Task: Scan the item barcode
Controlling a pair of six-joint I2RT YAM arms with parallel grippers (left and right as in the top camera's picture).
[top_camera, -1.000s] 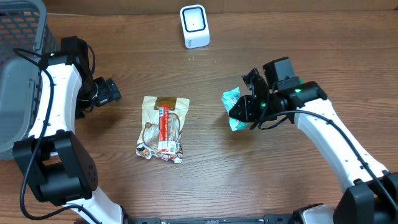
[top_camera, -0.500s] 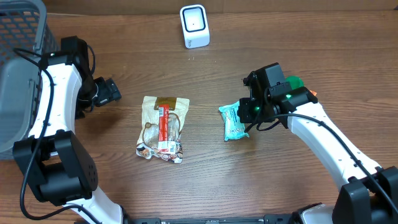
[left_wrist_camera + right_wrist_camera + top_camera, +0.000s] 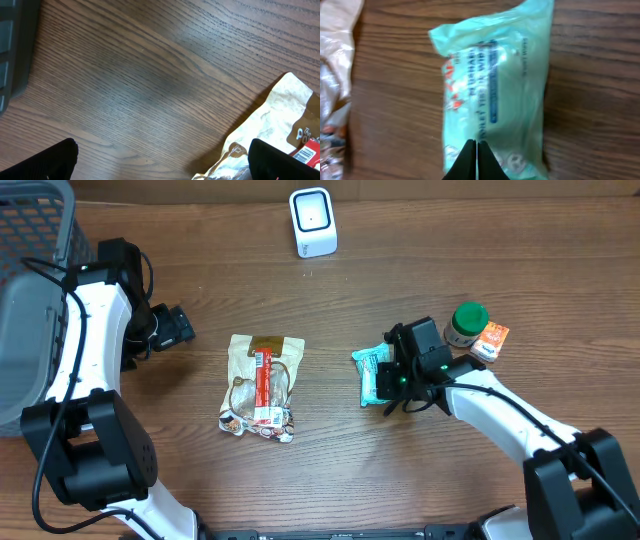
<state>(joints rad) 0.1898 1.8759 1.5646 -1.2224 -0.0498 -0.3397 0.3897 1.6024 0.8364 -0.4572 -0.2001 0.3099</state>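
Our right gripper [image 3: 477, 150] has its fingers pressed tight together, with the tips over the near end of the teal wipes packet [image 3: 370, 377]. We cannot tell whether they pinch any of the wrapper. The packet lies flat on the table [image 3: 480, 240], at 3 o'clock from the snack bag [image 3: 262, 385] and toward 5 o'clock from the white scanner [image 3: 313, 222]. Our left gripper [image 3: 162, 162] hangs spread wide and empty at 10 o'clock from the bag, near the basket [image 3: 30, 270].

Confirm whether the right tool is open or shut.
Shut: the right tool shows its fingertips pressed together, no gap, over the pale teal plastic wipes pack.
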